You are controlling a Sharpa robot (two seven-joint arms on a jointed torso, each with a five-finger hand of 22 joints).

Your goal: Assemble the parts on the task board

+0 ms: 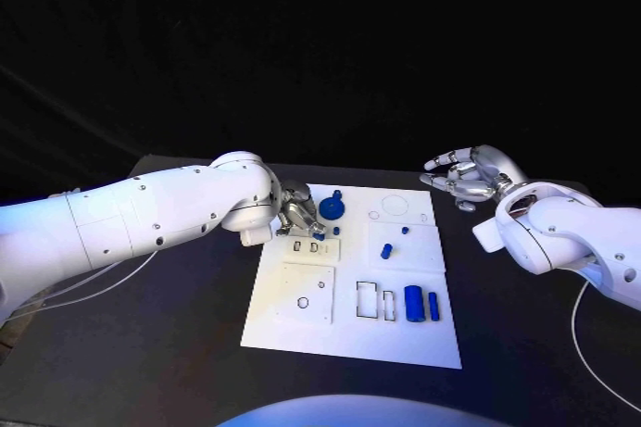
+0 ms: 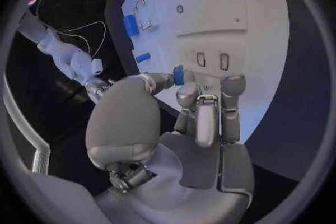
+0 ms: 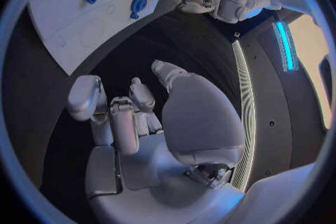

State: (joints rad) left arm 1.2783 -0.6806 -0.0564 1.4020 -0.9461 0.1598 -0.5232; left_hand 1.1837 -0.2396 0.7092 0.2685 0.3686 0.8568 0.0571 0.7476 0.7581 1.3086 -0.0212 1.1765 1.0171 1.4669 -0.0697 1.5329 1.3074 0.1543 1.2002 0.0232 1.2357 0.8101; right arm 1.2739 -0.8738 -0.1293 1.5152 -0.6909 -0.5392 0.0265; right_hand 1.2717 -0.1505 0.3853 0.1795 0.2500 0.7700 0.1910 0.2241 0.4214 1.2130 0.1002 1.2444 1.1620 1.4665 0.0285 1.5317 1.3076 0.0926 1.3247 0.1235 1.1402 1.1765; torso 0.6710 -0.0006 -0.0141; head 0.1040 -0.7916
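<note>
Black table (image 1: 160,353), white task board (image 1: 350,339) flat at its middle (small blue parts on the board)

No legible text, labels, numbers or signs anywhere in view.

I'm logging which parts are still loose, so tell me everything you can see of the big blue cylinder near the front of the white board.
The big blue cylinder is a smooth, solid-looking blue piece, matte like plastic, the largest of the elongated parts. It lies on its side on the task board, its long axis pointing away from the robot, near the board's right front corner. A thinner blue rod lies just to its right, parallel; whether they touch is unclear. Empty rectangular outlines sit to its left. Neither hand is near it.
</note>
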